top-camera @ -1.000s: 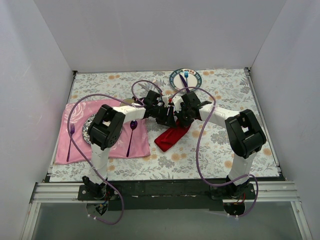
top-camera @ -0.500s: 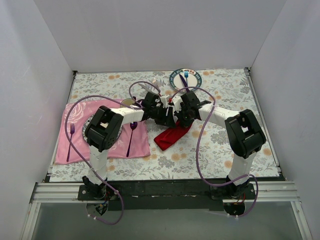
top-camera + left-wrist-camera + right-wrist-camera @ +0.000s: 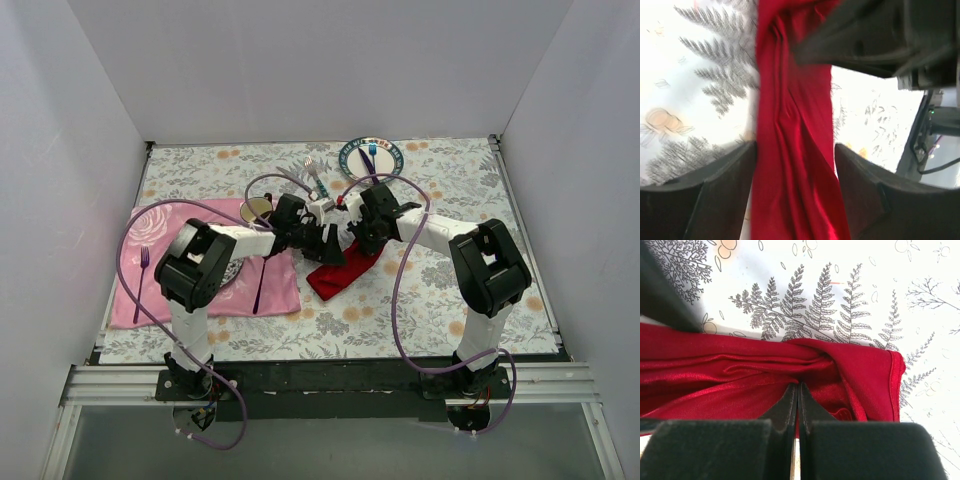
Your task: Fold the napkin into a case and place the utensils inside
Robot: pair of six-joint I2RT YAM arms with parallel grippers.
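Opening up now: left gripper [image 3: 795, 150] has its jaws spread, one on each side of the napkin [image 3: 338, 274], w/ the red cloth running loose up the gap between them and lying on the floral tablecloth [image 3: 440, 290], not nipped. Right gripper [image 3: 798, 386] is pressed together, tips down in the cloth, and the creases bunch toward those tips, so I read it as pinching a fold at the napkin's 1 o'clock end. Napkin sits near table centre as a rumpled strip running approx 7 to 1 o'clock, just off the 3 o'clock edge of the pink placemat [image 3: 210, 295]. It's no tidy case yet, so IMO we're mid-fold: left lets go to re-grip or back off while right anchors the end. Vs a sec ago, left jaws are clearly wider, the left wrist has pulled back toward 9 o'clock and the elbow has dropped lower over the placemat; right arm and napkin look about the same. More of the teal-handled utensils [image 3: 317, 180] shows at 12 o'clock of the grippers, well apart from the napkin. I make out the fork only, can't split out the knife. Nothing is loaded into the cloth yet.
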